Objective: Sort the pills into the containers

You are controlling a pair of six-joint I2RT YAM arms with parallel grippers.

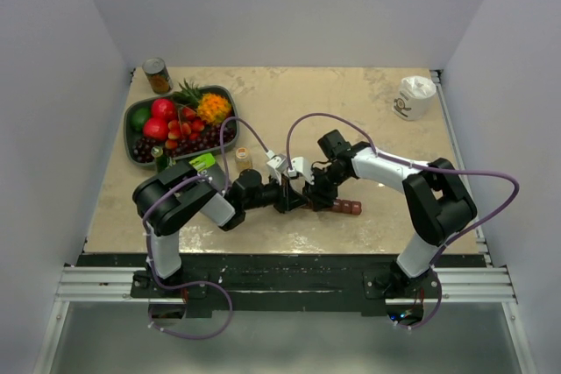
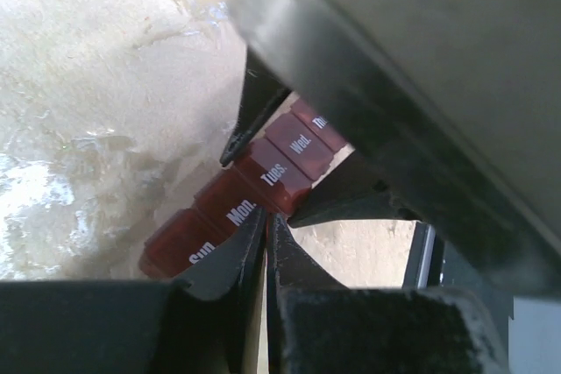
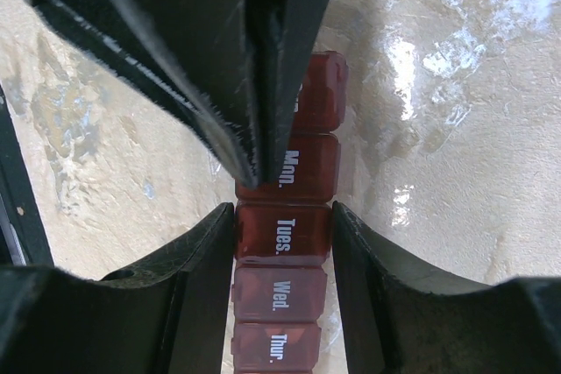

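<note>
White walls close round a beige, stone-patterned counter [image 1: 351, 111]. A grey-green bowl of fruit [image 1: 129, 120], a metal can [image 1: 158, 76] and a white cup [image 1: 412, 98] sit toward the back.

Near the front edge lies the long, dark red translucent plastic pill organiser [image 3: 280, 238], a row of square lidded compartments marked by day. The lids in view appear shut. The right end effector [image 3: 283, 212] clamps the strip across the "Tues." compartment, one finger against each long side, bracing it on the counter. The left end effector [image 2: 266, 216] is closed on nothing, its fingers pressed together into a wedge whose tip rests at the edge of the "Mon." lid. The small clear bottle of tan-orange pills [image 1: 243, 159] stands upright behind the arms, near the bowl, and neither arm touches it.

The step in hand looks like prying open a compartment, so sorting proper has not begun. The next move calls for a short, gentle lever of the left tip under the lid's lip while the right grip holds firm. Too much force could skid or flip the light strip.
</note>
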